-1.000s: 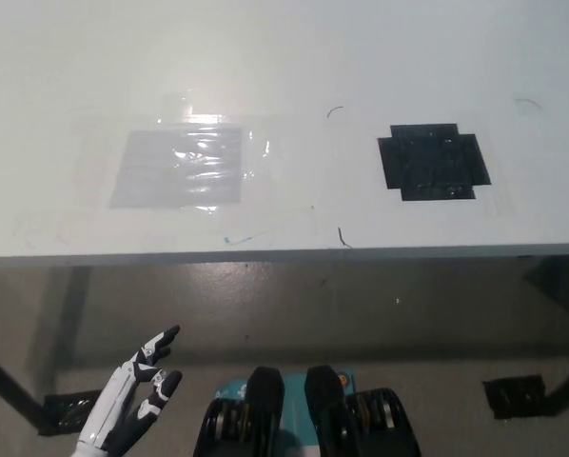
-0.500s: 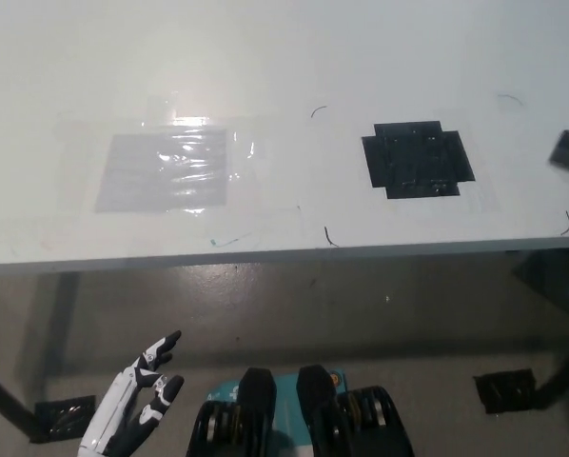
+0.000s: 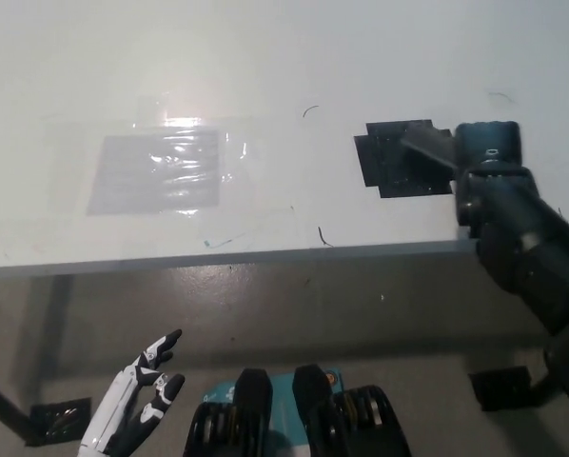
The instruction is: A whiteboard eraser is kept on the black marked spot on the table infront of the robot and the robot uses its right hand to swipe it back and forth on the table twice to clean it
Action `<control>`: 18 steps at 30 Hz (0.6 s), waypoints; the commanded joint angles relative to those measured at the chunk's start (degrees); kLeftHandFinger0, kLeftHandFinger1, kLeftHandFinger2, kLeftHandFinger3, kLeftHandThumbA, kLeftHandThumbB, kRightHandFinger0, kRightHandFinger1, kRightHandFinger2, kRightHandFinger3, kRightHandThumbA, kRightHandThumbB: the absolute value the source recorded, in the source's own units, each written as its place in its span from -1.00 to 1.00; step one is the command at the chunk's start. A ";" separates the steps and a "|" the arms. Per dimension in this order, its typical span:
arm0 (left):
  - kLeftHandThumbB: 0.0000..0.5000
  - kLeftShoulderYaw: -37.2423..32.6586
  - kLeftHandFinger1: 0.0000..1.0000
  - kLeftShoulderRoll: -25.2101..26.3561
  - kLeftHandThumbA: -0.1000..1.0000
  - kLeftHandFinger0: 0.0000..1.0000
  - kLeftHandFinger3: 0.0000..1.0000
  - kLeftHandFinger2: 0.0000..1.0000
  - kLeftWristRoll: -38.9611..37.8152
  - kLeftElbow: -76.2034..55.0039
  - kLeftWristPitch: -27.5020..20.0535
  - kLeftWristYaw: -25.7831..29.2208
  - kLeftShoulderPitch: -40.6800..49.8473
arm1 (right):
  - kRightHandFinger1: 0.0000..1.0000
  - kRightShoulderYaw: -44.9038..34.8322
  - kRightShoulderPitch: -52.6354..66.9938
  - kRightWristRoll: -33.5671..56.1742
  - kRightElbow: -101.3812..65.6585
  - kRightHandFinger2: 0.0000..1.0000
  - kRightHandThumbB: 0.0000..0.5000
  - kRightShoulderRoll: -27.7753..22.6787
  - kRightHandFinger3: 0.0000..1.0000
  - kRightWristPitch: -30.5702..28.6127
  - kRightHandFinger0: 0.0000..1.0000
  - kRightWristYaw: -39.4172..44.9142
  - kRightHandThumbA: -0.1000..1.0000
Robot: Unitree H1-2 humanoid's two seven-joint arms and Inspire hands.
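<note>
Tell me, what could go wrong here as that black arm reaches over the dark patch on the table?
No eraser is visible on the black marked spot, so the right hand might close on nothing. That spot lies near the table front edge, so anything swiped there could slide off. The left hand rests low, out of the way.

- The left hand [image 3: 132,409], at about seven o'clock in the head view, is white with long, slim fingers; the fingertips [image 3: 171,336] are black, and dark segments show between the white shell plates.
- The right arm [image 3: 522,243], entering from about four o'clock, is black all over, matte, built of thick rounded segments.
- At its upper end sits a cylindrical black housing [image 3: 489,143] with a flat top that carries a small, pale marking near its middle.
- The right hand itself is blurred against the dark patch at two o'clock; its shape cannot be made out.
</note>
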 commanded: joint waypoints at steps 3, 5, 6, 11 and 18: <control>0.62 0.44 1.00 1.07 0.74 1.00 1.00 1.00 -0.38 -1.13 -2.11 -0.70 -0.45 | -0.81 -0.08 -0.38 0.00 -1.40 -0.53 -0.46 2.82 0.15 -2.85 -0.94 3.46 -0.34; 0.63 0.47 1.00 1.01 0.74 1.00 1.00 1.00 -0.28 -1.18 -2.11 -0.61 -0.40 | -0.74 0.02 -0.46 -0.16 -1.21 -0.46 -0.46 2.55 0.26 -3.10 -0.89 3.58 -0.32; 0.62 0.47 1.00 0.99 0.74 1.00 1.00 1.00 -0.12 -1.27 -2.11 -0.55 -0.30 | -0.58 0.13 -0.45 -0.27 -1.02 -0.26 -0.48 2.45 0.42 -3.22 -0.74 3.63 -0.30; 0.62 0.27 1.00 0.69 0.75 1.00 1.00 1.00 0.35 -1.64 -2.01 -0.39 0.19 | -0.52 0.51 0.43 -0.86 -0.99 -0.21 -0.50 1.64 0.52 -3.72 -0.72 3.46 -0.27; 0.62 0.27 1.00 1.23 0.72 1.00 1.00 1.00 -0.01 -1.82 -1.83 -0.96 0.27 | 1.00 -9.20 3.07 8.27 -4.62 1.00 0.95 -1.38 1.00 -4.64 1.00 6.26 0.83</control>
